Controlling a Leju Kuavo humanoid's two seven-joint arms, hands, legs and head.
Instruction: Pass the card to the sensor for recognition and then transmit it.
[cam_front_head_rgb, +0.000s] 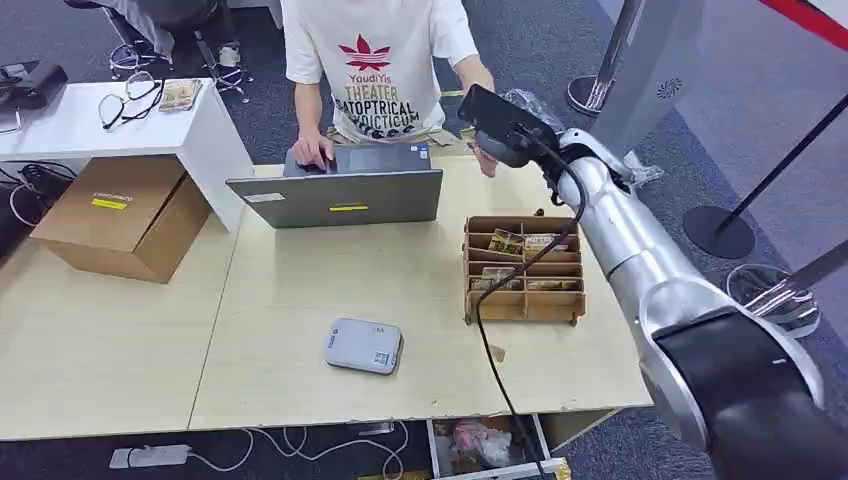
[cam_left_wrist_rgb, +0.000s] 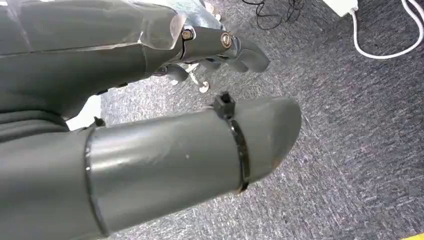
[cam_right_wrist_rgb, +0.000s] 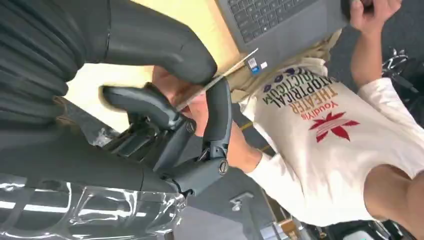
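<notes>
Two stages make up this job, and by my reading I am deep in the second. My right hand (cam_front_head_rgb: 497, 132) is stretched out past the far edge of the bench (cam_front_head_rgb: 130, 340), up by the person (cam_front_head_rgb: 375, 60) standing behind the laptop (cam_front_head_rgb: 340, 195). From the right wrist camera I can see the card (cam_right_wrist_rgb: 220, 79) edge-on, a thin pale sliver pinched between my thumb and a dark finger (cam_right_wrist_rgb: 218, 112), the other fingers curled loosely beneath. The person's hand (cam_right_wrist_rgb: 212, 117) is right there against my fingers, touching or all but touching the card; whether they have taken hold of it yet I cannot tell.

The sensor (cam_front_head_rgb: 363, 346), a small grey pad, sits near the front of the bench, well apart from where the card is now. Nothing in these views proves the card was read there, but with the card held out to the person, I judge the recognition step is done and the handover is what is in hand.

What is left, as I see it: the person takes a firm grip, I loosen my pinch, and bring the arm back. A wooden tray (cam_front_head_rgb: 524, 270) with more cards stands just beside my forearm.

My left hand (cam_left_wrist_rgb: 220, 47) hangs down over the carpet, fingers loosely curled and apart, holding nothing.
</notes>
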